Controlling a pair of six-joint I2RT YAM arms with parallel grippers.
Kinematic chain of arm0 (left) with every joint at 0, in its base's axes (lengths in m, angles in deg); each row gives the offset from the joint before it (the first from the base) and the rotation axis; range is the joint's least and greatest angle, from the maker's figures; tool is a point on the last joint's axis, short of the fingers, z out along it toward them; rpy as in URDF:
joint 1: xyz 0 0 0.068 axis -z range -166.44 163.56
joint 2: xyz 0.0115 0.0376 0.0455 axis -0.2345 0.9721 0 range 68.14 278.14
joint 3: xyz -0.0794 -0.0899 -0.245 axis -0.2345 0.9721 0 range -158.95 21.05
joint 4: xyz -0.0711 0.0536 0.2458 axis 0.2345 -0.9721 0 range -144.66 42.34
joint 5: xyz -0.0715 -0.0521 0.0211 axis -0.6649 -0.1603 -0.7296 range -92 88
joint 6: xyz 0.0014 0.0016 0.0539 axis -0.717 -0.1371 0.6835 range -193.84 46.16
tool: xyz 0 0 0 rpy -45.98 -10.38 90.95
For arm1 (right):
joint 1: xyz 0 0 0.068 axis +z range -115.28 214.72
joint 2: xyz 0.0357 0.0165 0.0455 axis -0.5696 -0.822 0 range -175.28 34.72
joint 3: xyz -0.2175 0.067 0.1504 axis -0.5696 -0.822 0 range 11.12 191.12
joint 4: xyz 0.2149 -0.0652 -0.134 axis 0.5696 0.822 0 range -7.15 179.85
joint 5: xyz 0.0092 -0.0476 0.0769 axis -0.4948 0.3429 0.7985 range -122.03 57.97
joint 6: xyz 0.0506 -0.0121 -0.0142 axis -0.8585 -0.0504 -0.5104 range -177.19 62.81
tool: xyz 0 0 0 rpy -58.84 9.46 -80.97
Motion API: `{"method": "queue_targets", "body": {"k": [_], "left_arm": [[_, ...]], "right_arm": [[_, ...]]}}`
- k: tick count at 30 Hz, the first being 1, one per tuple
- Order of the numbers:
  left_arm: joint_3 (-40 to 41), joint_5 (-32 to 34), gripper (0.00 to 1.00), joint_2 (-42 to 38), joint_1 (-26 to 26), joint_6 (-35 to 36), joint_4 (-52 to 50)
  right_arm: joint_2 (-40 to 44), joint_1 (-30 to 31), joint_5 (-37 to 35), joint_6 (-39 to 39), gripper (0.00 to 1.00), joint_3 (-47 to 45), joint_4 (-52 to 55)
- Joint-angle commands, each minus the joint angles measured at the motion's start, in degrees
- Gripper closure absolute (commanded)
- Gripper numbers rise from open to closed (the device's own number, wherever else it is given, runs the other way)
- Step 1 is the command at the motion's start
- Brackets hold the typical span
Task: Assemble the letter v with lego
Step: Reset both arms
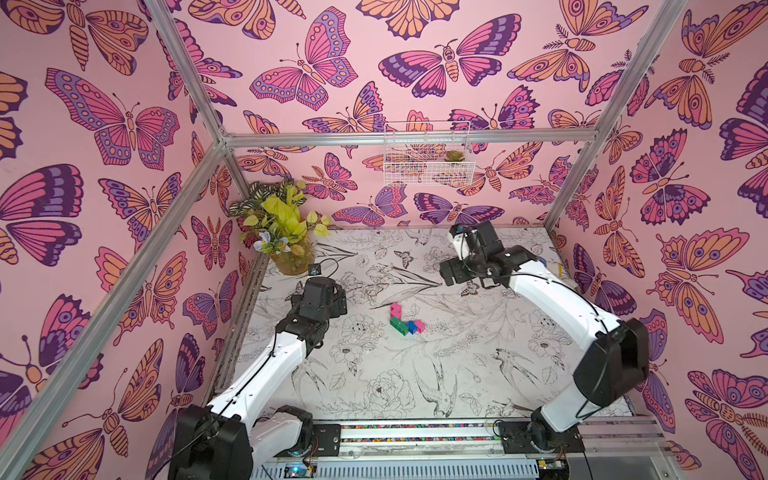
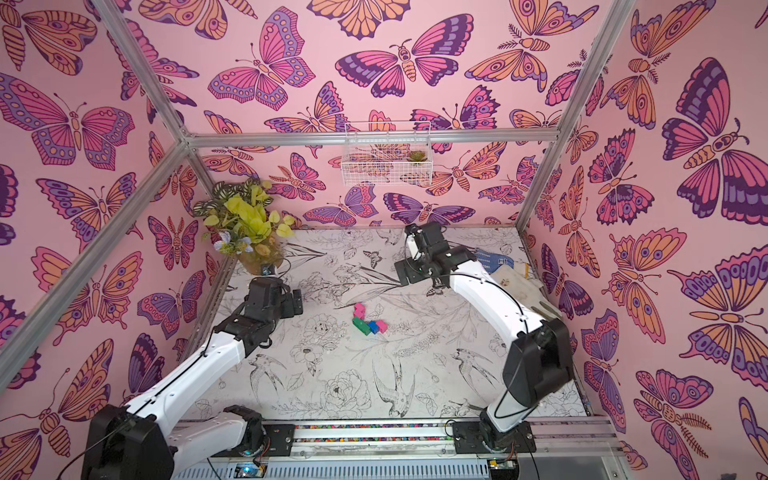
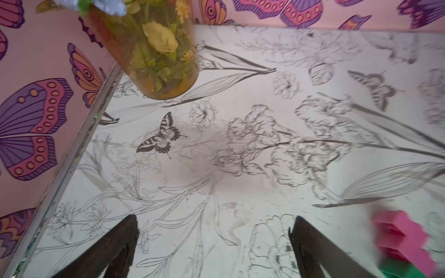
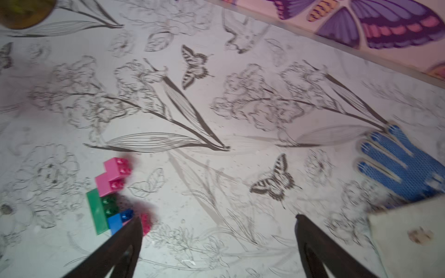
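The lego bricks lie joined in a small angled V [image 1: 405,320] in the middle of the table, seen in both top views [image 2: 368,322]. In the right wrist view two pink bricks [image 4: 113,175] step down to the green brick [image 4: 98,209]. A blue brick [image 4: 119,219] and another pink brick [image 4: 145,223] follow it. My right gripper [image 4: 218,217] is open and empty, raised behind and to the right of the V [image 1: 451,270]. My left gripper [image 3: 215,217] is also open and empty, to the left of the V [image 1: 334,299]. Its pink end [image 3: 399,235] shows at the edge of the left wrist view.
A vase of yellow-green flowers [image 1: 291,257] stands at the back left corner. A blue dotted glove [image 4: 395,166] and a white glove [image 4: 409,240] lie at the right side of the table. A white wire basket [image 1: 428,153] hangs on the back wall.
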State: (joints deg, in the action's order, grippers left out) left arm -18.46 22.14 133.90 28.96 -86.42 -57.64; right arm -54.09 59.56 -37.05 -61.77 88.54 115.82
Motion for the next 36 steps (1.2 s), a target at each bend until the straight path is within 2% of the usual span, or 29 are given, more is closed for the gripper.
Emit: {"method": "queue_targets", "body": {"k": [1,4,5,7,9,13,14,16,18,19,21,22,24,25,27,29,31,34,36], "left_arm": [[4.2,2.5,0.0,2.1,-4.1,5.8,11.6],[11.1,-1.6,0.0,3.5,-6.6,9.7,26.8],[14.3,-2.9,0.0,4.0,-7.0,11.4,34.7],[19.9,-3.7,0.0,6.4,-7.3,15.0,51.4],[24.4,-7.7,0.0,13.7,-10.2,14.3,64.4],[22.6,-17.1,0.0,22.4,-14.1,13.0,67.6],[22.3,-19.5,0.0,23.5,-14.9,13.6,69.1],[21.2,-21.6,0.0,21.1,-15.4,13.0,62.5],[21.2,-24.1,0.0,22.9,-15.4,14.3,64.9],[21.2,-25.5,0.0,22.9,-15.4,15.3,65.1],[21.9,-25.8,0.0,20.9,-15.1,15.2,64.0],[22.9,-26.0,0.0,21.6,-15.1,15.3,66.9],[23.4,-25.8,0.0,23.0,-15.2,15.3,69.8],[22.7,-25.2,0.0,22.0,-15.1,14.9,66.8],[21.5,-24.3,0.0,21.5,-15.2,14.6,63.7],[21.3,-24.3,0.0,22.9,-15.1,14.8,65.8],[18.7,-24.3,0.0,21.8,-15.3,14.4,60.8],[19.3,-24.1,0.0,22.7,-15.4,14.5,63.6],[18.6,-24.3,0.0,22.2,-15.4,14.2,61.3]], "right_arm": [[6.5,-4.3,-5.6,-3.9,0.01,-9.0,-6.6],[12.5,-10.2,1.8,-3.3,0.01,-17.7,-12.7],[14.5,-11.6,4.3,-1.5,0.01,-21.3,-16.2],[18.1,-11.7,1.8,4.6,0.01,-28.8,-24.3],[20.8,-11.9,-4.4,4.6,0.01,-37.1,-34.6],[21.6,-13.0,-10.9,2.5,0.01,-45.8,-43.3],[21.4,-13.3,-12.2,2.8,0.01,-48.9,-48.6],[20.3,-13.6,-15.9,2.2,0.01,-55.2,-59.2],[18.0,-13.9,-12.6,4.8,0.01,-61.4,-75.9],[16.9,-13.9,-11.3,5.6,0.01,-62.4,-80.2],[14.8,-14.1,-13.4,6.7,0.01,-59.4,-77.3],[12.1,-15.1,-12.4,7.3,0.01,-58.9,-79.3],[4.7,-16.5,-12.6,6.6,0.01,-59.7,-89.9],[2.8,-17.4,-12.9,5.3,0.01,-59.9,-92.9],[3.8,-20.8,-9.6,1.5,0.01,-56.8,-82.5],[2.2,-22.7,-7.8,0.3,0.01,-55.8,-82.6],[2.8,-22.7,-7.9,0.2,0.01,-55.0,-80.0],[2.6,-22.7,-7.9,0.2,0.01,-55.0,-80.4],[2.6,-22.7,-7.8,0.2,0.01,-55.0,-80.5]]}}
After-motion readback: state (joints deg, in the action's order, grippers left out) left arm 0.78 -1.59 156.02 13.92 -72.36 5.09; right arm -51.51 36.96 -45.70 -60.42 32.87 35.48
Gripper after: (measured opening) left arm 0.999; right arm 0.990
